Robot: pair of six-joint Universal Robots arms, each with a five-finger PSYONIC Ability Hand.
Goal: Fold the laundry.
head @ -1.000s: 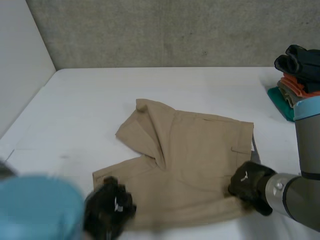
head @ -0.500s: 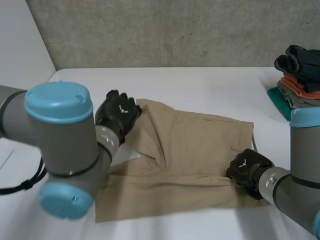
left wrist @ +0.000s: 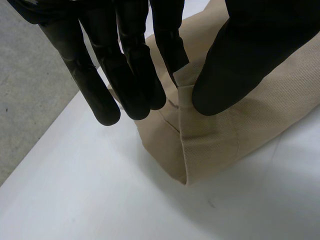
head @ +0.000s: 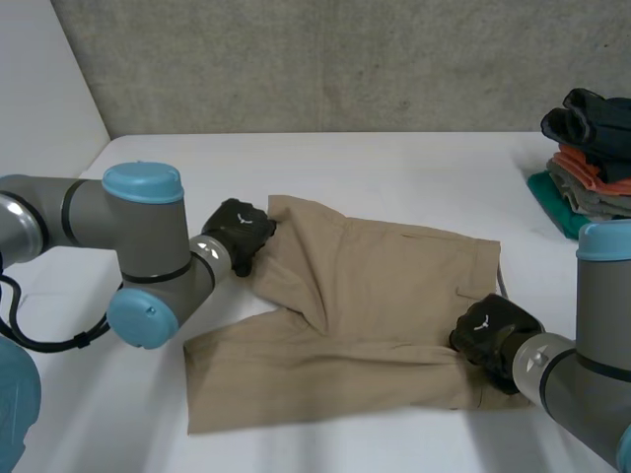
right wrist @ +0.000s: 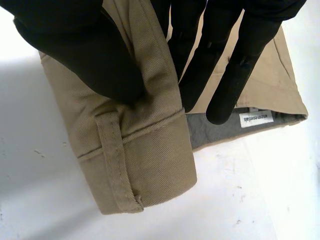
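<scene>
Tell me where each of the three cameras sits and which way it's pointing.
Head view: behind and between the arms, looking down at the table, khaki shorts and stacked clothes; both arms show.
Left wrist view: on the left wrist, looking along the left hand, which pinches a folded edge of the shorts.
Right wrist view: on the right wrist, looking along the right hand, which pinches the waistband.
Shared: the shorts appear in all three.

L hand [left wrist: 250, 55] pinching tan shorts [left wrist: 220, 135] at folded edge, thumb vs fingers [left wrist: 135, 70], white table [left wrist: 90, 200]
</scene>
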